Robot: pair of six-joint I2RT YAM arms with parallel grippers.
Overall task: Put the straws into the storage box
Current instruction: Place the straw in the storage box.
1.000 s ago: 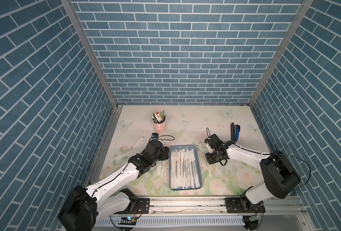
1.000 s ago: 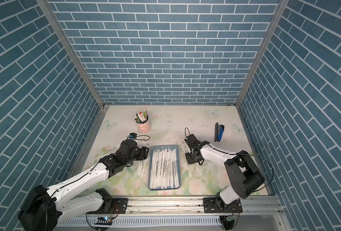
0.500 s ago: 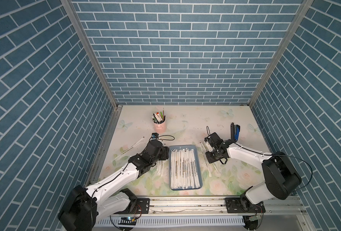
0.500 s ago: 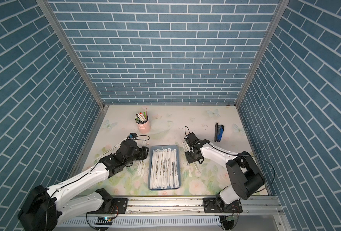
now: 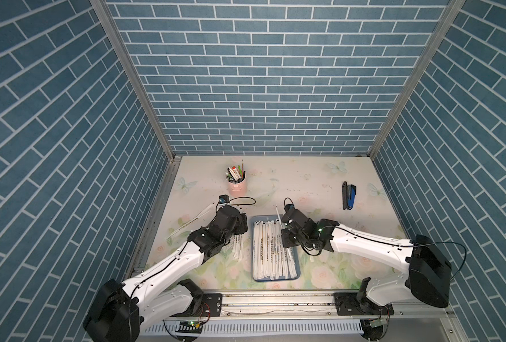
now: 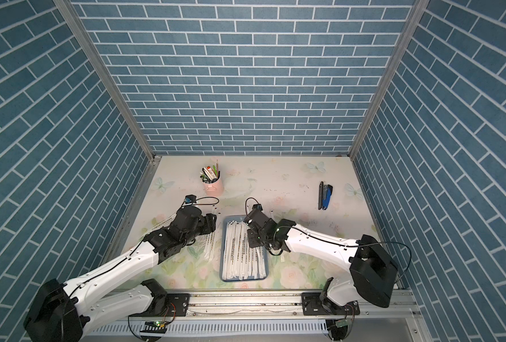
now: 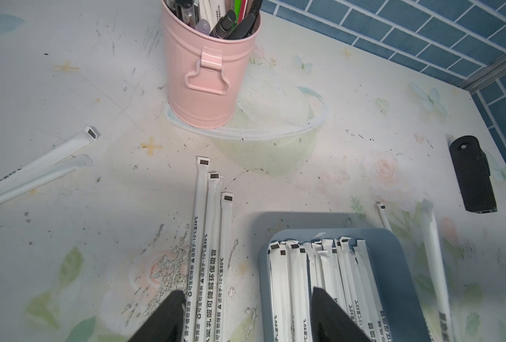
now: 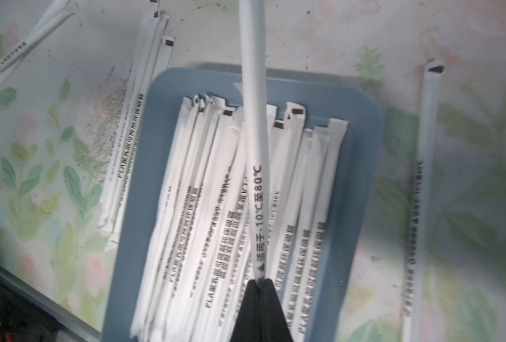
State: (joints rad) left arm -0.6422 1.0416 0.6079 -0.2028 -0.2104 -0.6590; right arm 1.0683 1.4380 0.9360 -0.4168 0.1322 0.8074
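blue shallow storage box (image 8: 358, 177) at 6 o'clock on the table, long side running 12-6, packed with white-wrapped straws (image 5: 271, 251) lying flat and roughly parallel. raised straw (image 8: 256, 148) slants over the box's 12 o'clock end. three loose straws (image 7: 211, 237) side by side at the box's 9 o'clock, a far pair (image 5: 197, 217) at 10, a single straw (image 8: 423, 177) at 3.

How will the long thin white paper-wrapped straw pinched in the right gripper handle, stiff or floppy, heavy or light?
Probably fairly stiff: the straw juts from the shut right gripper with only a slight bow. Likely very light, since that narrow pinch holds it over the shallow blue plastic storage box. Its smooth wrapper might swivel in so small a grip.
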